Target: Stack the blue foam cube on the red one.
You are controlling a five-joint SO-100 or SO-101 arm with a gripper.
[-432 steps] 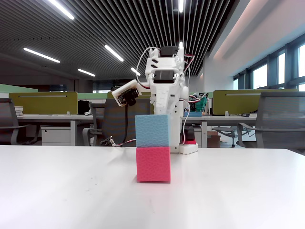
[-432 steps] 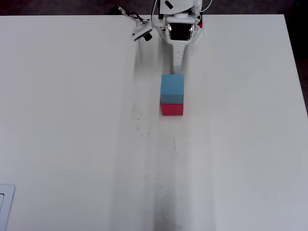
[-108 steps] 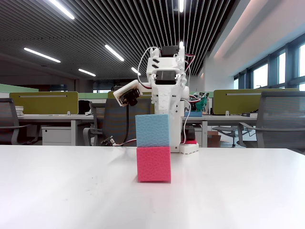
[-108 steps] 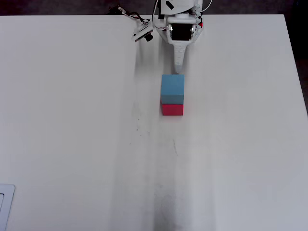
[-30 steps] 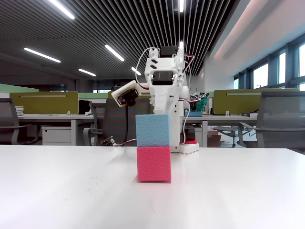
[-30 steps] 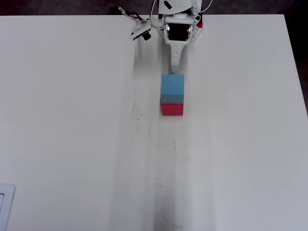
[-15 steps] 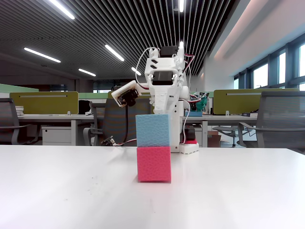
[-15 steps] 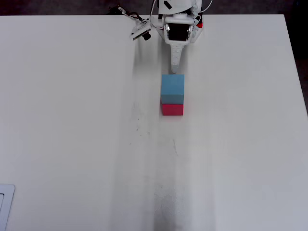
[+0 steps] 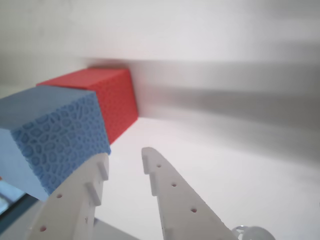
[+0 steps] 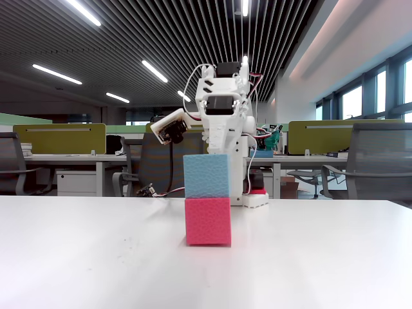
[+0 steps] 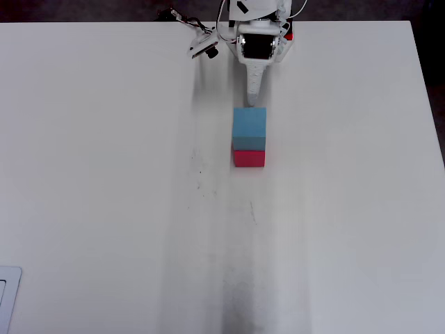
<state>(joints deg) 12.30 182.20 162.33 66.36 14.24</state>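
Observation:
The blue foam cube [image 10: 206, 175] rests squarely on top of the red one [image 10: 208, 221] at the middle of the white table [image 10: 90, 251]. The overhead view shows the blue cube [image 11: 249, 124] covering most of the red cube [image 11: 249, 158]. My gripper [image 11: 254, 97] is just behind the stack, toward the arm's base, and touches neither cube. In the wrist view, which is tilted, its white fingers [image 9: 125, 155] stand apart with nothing between them. There the blue cube [image 9: 50, 135] is close at the left, with the red cube [image 9: 110, 95] against it.
The arm's base [image 11: 261, 35] stands at the table's far edge, with a small camera and cables [image 11: 204, 47] beside it. A pale flat object [image 11: 7, 299] pokes in at the overhead view's lower left. Office desks and chairs [image 10: 58, 154] lie beyond the table.

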